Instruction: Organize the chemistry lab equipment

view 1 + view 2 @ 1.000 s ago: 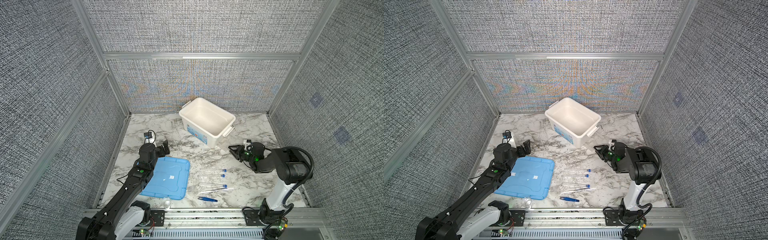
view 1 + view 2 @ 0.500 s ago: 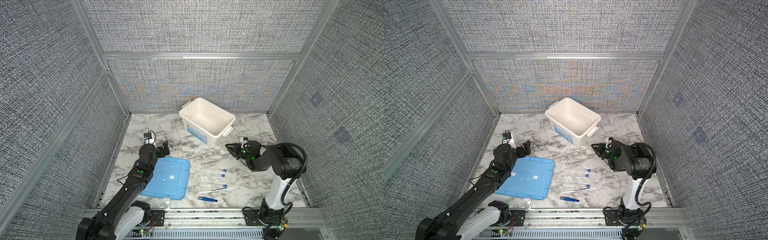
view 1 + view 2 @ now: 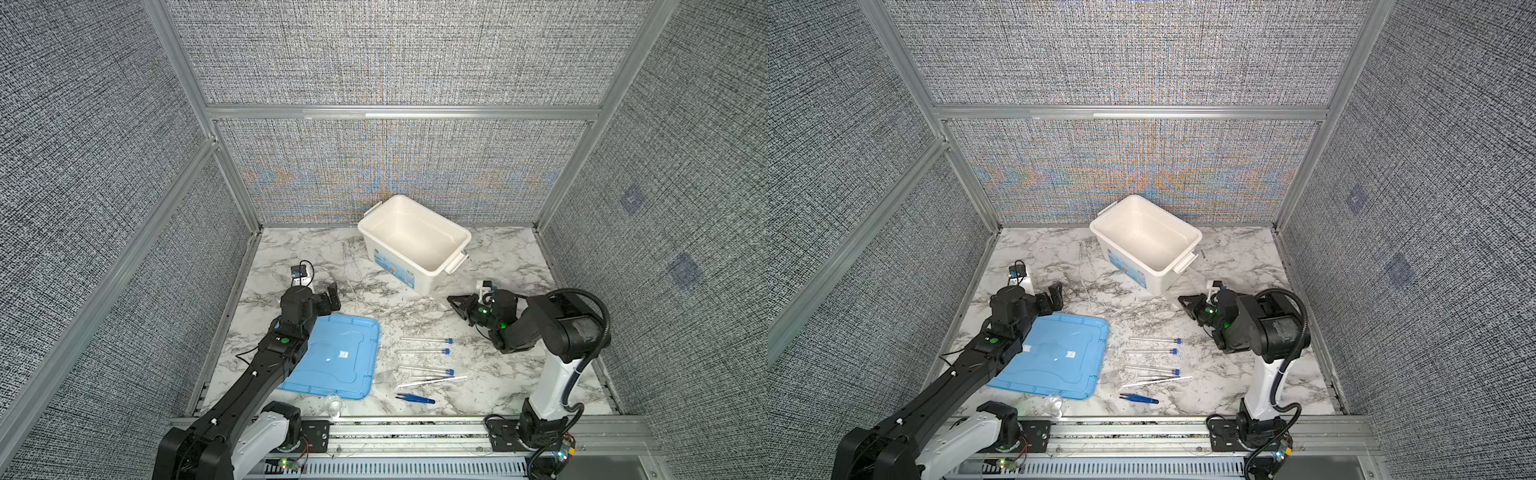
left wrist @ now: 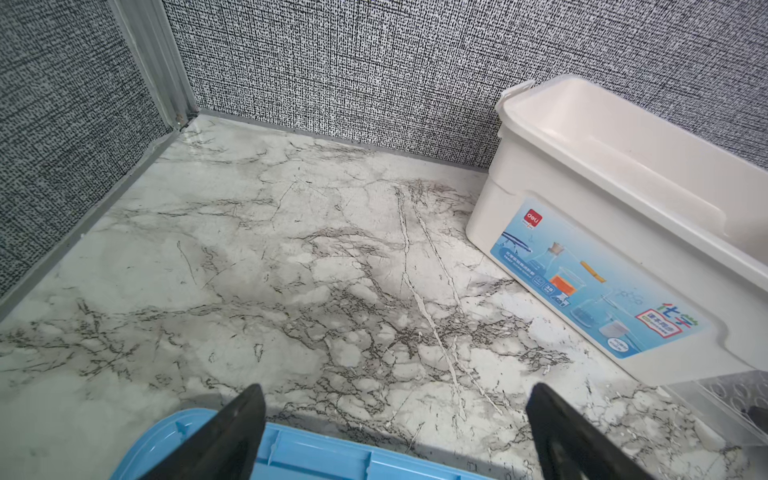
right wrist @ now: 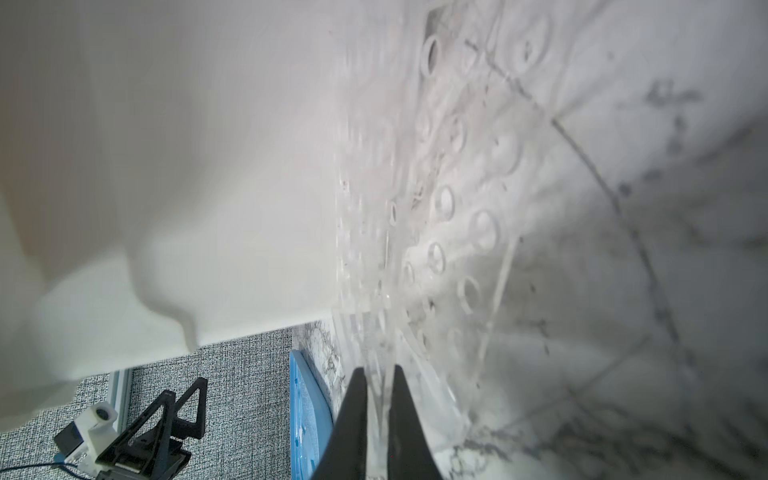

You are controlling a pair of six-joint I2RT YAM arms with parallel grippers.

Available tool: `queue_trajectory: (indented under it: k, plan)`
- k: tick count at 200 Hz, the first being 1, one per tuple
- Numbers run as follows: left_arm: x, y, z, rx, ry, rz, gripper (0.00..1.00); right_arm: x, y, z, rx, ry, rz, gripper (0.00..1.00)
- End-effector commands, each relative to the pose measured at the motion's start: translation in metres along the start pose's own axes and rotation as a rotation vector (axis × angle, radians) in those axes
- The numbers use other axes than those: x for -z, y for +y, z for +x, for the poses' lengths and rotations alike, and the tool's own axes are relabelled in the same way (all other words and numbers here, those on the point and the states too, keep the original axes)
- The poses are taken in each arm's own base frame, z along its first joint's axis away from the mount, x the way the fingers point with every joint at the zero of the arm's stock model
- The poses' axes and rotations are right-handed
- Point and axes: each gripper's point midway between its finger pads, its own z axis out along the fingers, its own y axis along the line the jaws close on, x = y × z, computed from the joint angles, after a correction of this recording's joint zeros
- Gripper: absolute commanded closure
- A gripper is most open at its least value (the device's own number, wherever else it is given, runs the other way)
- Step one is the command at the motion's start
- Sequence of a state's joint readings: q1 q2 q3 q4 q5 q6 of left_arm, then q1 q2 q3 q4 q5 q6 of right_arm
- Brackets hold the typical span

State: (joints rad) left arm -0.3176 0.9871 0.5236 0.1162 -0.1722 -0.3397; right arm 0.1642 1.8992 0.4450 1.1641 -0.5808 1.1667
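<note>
My right gripper (image 5: 379, 370) is shut on the edge of the clear rack (image 5: 449, 199), a transparent plate with round holes that lies right beside the white tub. In a top view this gripper (image 3: 451, 299) sits low on the table by the tub's near corner. Three blue-capped tubes (image 3: 426, 351) lie side by side mid-table, then the thin white stick (image 3: 432, 381) and the blue tweezers (image 3: 415, 399). A small glass dish (image 3: 333, 402) rests at the front edge. My left gripper (image 4: 392, 388) is open and empty over the far edge of the lid.
The large white tub (image 3: 395, 270) stands open at the back centre, set at an angle. A flat light-blue lid (image 3: 332, 361) lies front left under my left arm. Grey walls close in the marble table on three sides, with a metal rail along the front.
My right gripper has slid a little left toward the tub, and its jaws have come together on the rack's edge. The left arm has not moved.
</note>
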Motion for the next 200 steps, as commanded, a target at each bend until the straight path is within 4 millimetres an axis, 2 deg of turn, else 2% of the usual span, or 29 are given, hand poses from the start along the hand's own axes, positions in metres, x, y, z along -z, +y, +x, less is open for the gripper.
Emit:
queue_trajectory:
  k: [1,15,32,64,95,112,135,155,179,200]
  plan:
    - [0.0,-0.004,-0.003,-0.014,-0.001,0.019,0.01,0.008,-0.001,0.008,-0.032,-0.04,-0.004,0.93]
    - [0.0,-0.004,-0.004,-0.016,0.007,0.014,0.01,0.016,-0.009,0.019,-0.076,-0.049,0.015,0.98]
    - [0.002,-0.006,-0.001,-0.018,0.019,0.023,0.01,0.024,-0.012,0.033,-0.11,-0.049,0.013,0.98]
    - [-0.002,-0.002,0.014,-0.036,0.045,0.016,0.01,0.024,-0.023,0.073,-0.199,0.009,0.055,0.98]
    - [-0.001,0.002,0.01,-0.063,0.028,-0.036,0.01,0.02,-0.019,0.102,-0.192,0.033,0.074,0.82]
    - [0.001,-0.003,0.002,-0.069,0.001,-0.024,0.01,0.022,-0.025,0.105,-0.203,0.027,0.098,0.69]
    - [-0.001,-0.014,-0.002,-0.078,0.0,0.012,0.01,0.029,-0.038,0.107,-0.217,0.023,0.151,0.64]
    - [0.003,-0.025,-0.004,-0.056,0.04,0.036,0.01,0.034,-0.04,0.105,-0.206,0.02,0.177,0.63]
    - [0.015,-0.048,-0.012,0.025,0.056,0.118,0.01,0.036,-0.027,0.097,-0.164,0.025,0.187,0.63]
    - [0.022,-0.065,-0.006,0.051,0.115,0.162,0.01,0.042,-0.012,0.086,-0.082,0.013,0.243,0.59]
